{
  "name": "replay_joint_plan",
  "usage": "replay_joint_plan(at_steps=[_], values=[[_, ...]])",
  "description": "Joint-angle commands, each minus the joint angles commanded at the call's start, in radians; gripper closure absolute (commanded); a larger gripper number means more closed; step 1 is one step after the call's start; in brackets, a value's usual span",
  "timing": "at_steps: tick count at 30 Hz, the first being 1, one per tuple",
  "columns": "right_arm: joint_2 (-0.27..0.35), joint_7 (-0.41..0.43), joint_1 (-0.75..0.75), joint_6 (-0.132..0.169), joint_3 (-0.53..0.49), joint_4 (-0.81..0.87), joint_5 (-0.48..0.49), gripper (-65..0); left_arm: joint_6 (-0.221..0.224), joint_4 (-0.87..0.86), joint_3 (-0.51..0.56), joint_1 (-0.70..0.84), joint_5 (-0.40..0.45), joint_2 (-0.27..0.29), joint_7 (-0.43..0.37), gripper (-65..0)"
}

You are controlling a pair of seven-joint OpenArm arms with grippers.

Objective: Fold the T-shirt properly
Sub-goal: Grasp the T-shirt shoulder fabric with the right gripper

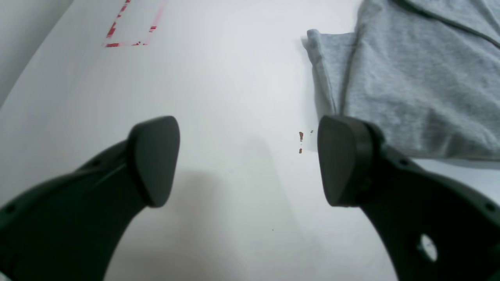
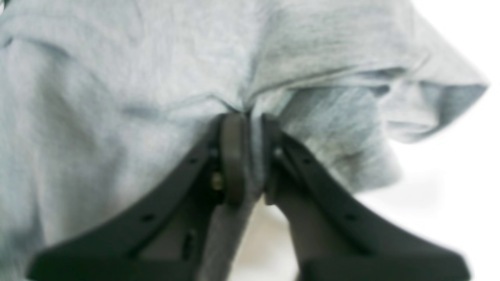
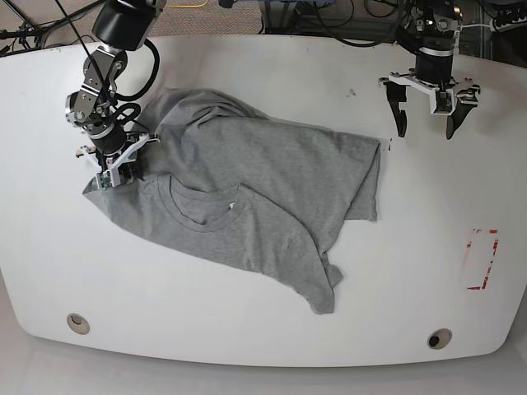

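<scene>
The heather-grey T-shirt lies crumpled across the middle of the white table, its crew neck facing up near the left. My right gripper is at the shirt's far left edge, shut on a pinch of the grey fabric, which bunches up above the fingers. My left gripper hovers over bare table just right of the shirt's right edge, open and holding nothing. In the left wrist view its fingers spread wide, the right one close to the cloth.
A red dashed rectangle is marked on the table at the right, also showing in the left wrist view as red marking. Two round holes sit near the front edge. Cables lie beyond the table's back edge.
</scene>
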Motion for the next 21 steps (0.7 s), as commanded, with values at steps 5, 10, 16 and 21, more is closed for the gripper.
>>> replay_joint_plan(at_steps=[5,10,16,21], values=[[-0.007,-0.011,-0.059,0.000,-0.019,0.130,0.006,-2.3,-0.001,0.000,0.012,-0.006,-0.006,0.001,0.000,-51.5],[-0.013,-0.012,-0.092,0.000,-0.033,0.241,0.008,-1.4,-0.001,0.004,0.027,-0.015,-0.012,0.003,0.007,-51.6],[-0.023,-0.049,-0.070,0.000,-0.046,0.376,0.013,-0.5,-0.006,0.016,0.020,-0.083,-0.006,-0.002,0.051,-51.3],[-0.028,-0.062,-0.021,0.000,-0.056,0.378,0.020,-0.7,-0.008,0.028,0.012,-0.137,0.000,-0.001,0.103,-51.2]])
